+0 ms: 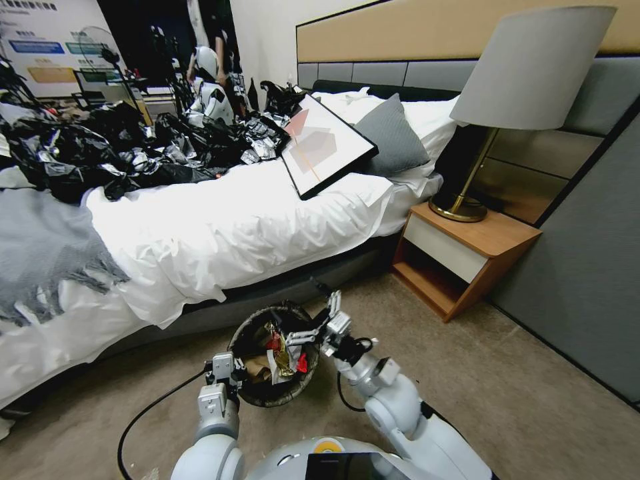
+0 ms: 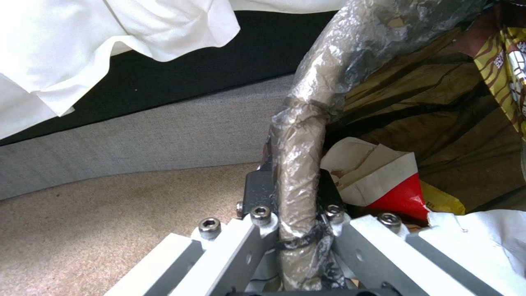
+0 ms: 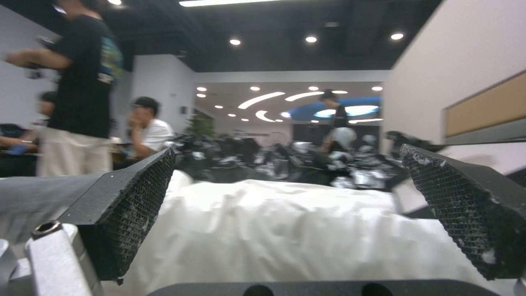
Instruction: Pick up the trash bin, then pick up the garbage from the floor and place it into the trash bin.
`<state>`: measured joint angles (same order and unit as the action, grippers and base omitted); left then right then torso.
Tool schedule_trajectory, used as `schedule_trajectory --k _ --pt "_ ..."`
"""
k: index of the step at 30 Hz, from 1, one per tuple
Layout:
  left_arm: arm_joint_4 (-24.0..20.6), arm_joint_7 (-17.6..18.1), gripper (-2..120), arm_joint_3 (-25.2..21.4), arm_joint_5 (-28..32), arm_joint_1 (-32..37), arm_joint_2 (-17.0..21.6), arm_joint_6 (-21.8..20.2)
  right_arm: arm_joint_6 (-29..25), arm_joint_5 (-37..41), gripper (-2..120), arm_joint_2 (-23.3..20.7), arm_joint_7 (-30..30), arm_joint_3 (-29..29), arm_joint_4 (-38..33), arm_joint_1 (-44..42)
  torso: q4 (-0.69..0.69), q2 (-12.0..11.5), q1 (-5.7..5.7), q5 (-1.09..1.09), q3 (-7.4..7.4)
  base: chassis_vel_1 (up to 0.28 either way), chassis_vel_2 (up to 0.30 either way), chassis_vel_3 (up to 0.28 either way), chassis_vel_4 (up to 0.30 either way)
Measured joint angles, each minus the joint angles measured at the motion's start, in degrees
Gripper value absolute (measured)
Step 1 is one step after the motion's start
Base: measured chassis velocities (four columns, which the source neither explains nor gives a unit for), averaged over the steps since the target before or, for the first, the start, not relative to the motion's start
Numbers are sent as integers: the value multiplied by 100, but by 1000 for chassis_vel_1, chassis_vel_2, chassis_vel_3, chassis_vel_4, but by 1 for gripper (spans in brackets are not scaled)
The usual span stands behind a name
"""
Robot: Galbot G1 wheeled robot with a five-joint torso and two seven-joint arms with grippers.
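Trash bin [image 1: 277, 400] hangs just in front of my chest, above the carpet floor [image 1: 520, 400], its black liner folded over the rim. My left tool [image 1: 230, 381] is clamped on the near-left part of that rim; from the left wrist the bag-wrapped rim [image 2: 298, 164] runs straight between the two fingers, one outside and one inside the bin. Inside lies garbage [image 1: 283, 357]: a red-and-white packet [image 2: 384, 185], a yellow-brown patterned packet [image 2: 507, 78] against the far wall, brown paper [image 2: 438, 135] beneath, and a white sheet [image 2: 482, 234] at the near side.

My right tool [image 1: 323, 320] is held over the far-right part of the bin's rim, fingers spread wide apart with nothing between them; the right wrist view shows both black textured pads [image 3: 137, 205] well separated, pointing at the bed.

Just beyond the bin, the bed [image 1: 233, 233] runs across, white duvet hanging over its long edge toward the floor, with a grey throw [image 1: 47, 253] at the left end. A framed picture [image 1: 327, 143] leans near the head end beside a grey pillow [image 1: 393, 137], and a heap of shiny black bags [image 1: 113, 150] covers the far side. At the right, beside the bed's head, a wooden nightstand [image 1: 467, 257] carries a lamp [image 1: 527, 80] near its back edge.
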<state>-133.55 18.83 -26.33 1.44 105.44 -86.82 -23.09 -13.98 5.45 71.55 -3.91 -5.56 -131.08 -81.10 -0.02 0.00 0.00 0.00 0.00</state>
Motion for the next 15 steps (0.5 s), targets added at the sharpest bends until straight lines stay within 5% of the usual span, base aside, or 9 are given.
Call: schedule_trajectory --k 15 --pt "5 -28 0 -69 122 4 4 122 -107 -512 100 682 930 -881 333 -1179 1 0 0 0 0 0 0 0 0"
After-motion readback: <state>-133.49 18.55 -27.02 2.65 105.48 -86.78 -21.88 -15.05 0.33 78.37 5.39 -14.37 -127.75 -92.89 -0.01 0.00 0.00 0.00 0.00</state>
